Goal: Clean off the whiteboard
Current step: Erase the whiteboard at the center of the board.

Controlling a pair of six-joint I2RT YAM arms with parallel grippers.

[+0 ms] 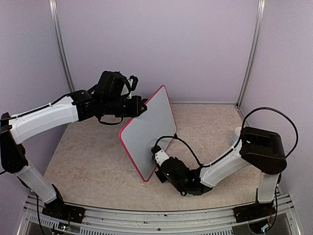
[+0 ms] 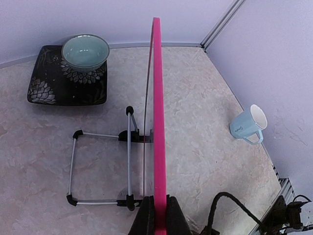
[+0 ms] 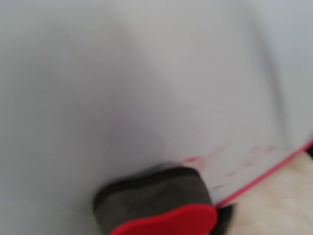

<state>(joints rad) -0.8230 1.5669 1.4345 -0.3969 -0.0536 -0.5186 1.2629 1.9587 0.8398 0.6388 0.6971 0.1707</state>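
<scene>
The whiteboard (image 1: 146, 131), white with a pink-red frame, stands tilted on edge in the middle of the table. My left gripper (image 1: 142, 108) is shut on its upper left rim; in the left wrist view the pink rim (image 2: 156, 98) runs straight up from between the black fingers (image 2: 144, 220). My right gripper (image 1: 159, 165) is low at the board's front face, shut on a red-backed eraser (image 3: 156, 208). The eraser's dark felt presses on the board (image 3: 146, 73) near its bottom edge. Faint red smudges (image 3: 230, 156) lie beside it. My right fingers are hidden behind the eraser.
Behind the board, a wire stand (image 2: 100, 166) with black feet lies on the table. A pale green bowl (image 2: 85, 51) sits on a black patterned plate (image 2: 44, 90) at the back. A light blue mug (image 2: 247, 125) stands near the right wall.
</scene>
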